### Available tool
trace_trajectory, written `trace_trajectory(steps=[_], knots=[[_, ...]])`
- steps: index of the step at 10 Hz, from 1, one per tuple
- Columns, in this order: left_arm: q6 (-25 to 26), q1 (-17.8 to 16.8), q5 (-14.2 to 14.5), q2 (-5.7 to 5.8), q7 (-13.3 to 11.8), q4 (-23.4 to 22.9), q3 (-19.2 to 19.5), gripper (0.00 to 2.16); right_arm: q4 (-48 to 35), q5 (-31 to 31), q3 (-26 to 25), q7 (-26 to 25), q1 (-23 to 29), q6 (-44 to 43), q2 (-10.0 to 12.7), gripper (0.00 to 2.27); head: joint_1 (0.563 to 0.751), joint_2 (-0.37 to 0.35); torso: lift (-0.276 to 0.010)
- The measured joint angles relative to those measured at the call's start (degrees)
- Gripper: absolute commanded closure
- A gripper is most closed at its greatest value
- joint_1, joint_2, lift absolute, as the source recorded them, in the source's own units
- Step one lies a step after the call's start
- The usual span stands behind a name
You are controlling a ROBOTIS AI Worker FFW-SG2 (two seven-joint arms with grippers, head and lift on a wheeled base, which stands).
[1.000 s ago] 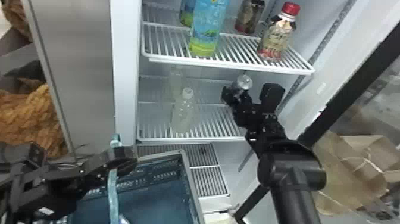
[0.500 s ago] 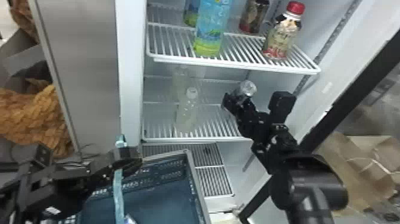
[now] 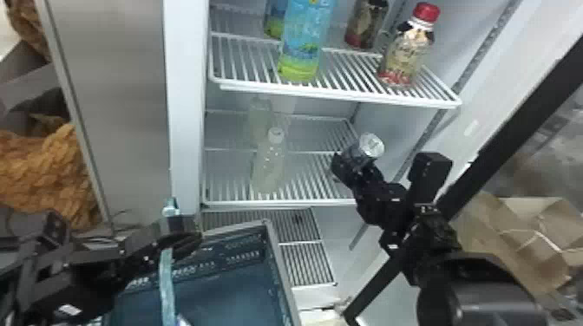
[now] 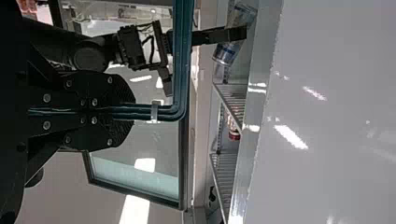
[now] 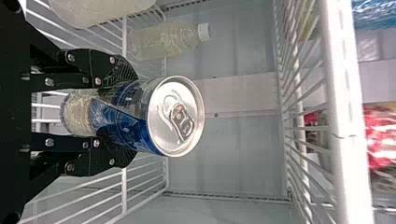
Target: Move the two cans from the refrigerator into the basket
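In the last second the can [image 3: 371, 146] had come a little nearer the shelf's front lip [image 3: 277, 203], so its removal seemed under way, though it was not yet out. The right gripper [image 5: 130, 112] had it pinched round the middle, lid tipped towards the head. The left gripper [image 4: 133, 113] was clamped on the handle [image 4: 180, 56] of the basket [image 3: 284, 277], which lay between 7 and 8 o'clock from the can. A pale scrap at the basket's near edge was too cropped to tell whether a can was already in. The next move probably called for backing out clear of the clear bottle [image 3: 269, 162] at 9 o'clock. As for labels, the can's was blue, silver and beige; the blue bottle [image 3: 306, 43] at 11 o'clock wore blue and green, the red-capped bottle [image 3: 407, 56] at 1 o'clock cream and red.
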Motion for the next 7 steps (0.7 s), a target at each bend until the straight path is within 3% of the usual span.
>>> trace_trajectory(steps=[7], knots=[[0.0,0.2,-0.1,0.32,0.0,0.0,0.1,1.20,-21.0,-6.8,-2.7,0.1,18.4,6.0,0.2,1.28,0.695,-0.318,-0.218]])
